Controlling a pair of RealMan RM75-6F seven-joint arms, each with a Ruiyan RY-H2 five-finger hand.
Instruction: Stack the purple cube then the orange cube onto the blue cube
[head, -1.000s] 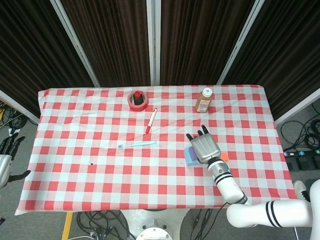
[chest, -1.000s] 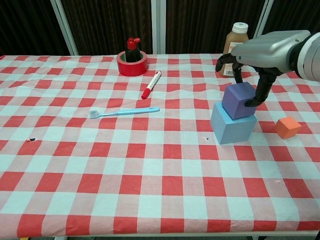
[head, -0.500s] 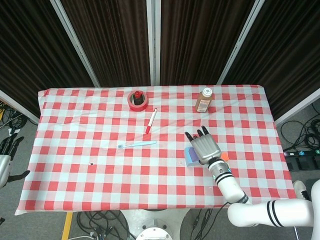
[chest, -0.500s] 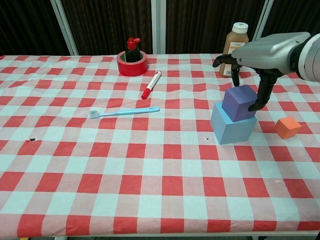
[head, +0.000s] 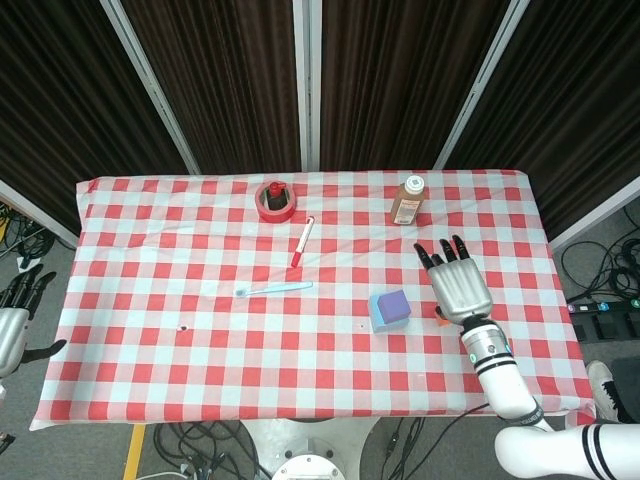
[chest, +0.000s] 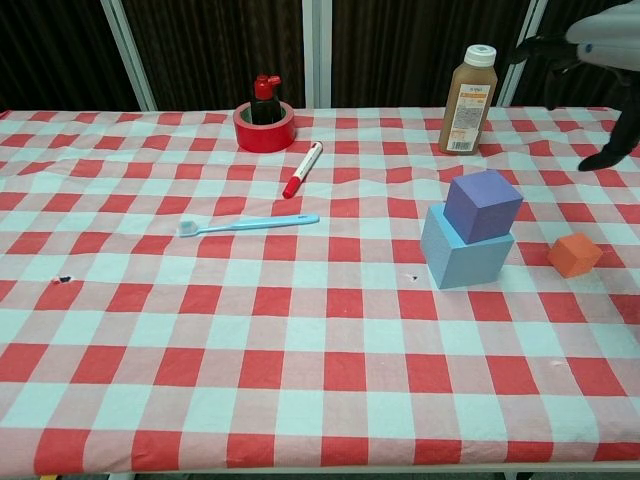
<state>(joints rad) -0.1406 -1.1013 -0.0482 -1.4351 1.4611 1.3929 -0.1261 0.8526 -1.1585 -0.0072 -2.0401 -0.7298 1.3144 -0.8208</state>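
The purple cube (chest: 482, 204) (head: 395, 304) sits on top of the blue cube (chest: 464, 248) (head: 381, 314), slightly turned against it. The orange cube (chest: 575, 254) lies on the cloth to the right of the stack; in the head view only a sliver of the orange cube (head: 440, 319) shows beside my right hand. My right hand (head: 457, 280) (chest: 600, 60) hovers above the orange cube, to the right of the stack, fingers spread and holding nothing. My left hand (head: 14, 315) hangs off the table's left edge, fingers apart and empty.
A brown bottle (chest: 471, 85) stands behind the stack. A red tape roll (chest: 264, 125) with a small red-capped bottle inside is at the back centre. A red marker (chest: 302, 169) and a light blue toothbrush (chest: 248, 223) lie mid-table.
My right hand has let go of the purple cube, lifted and moved right, away from the stack and over the orange cube. The purple cube stays on the blue one.
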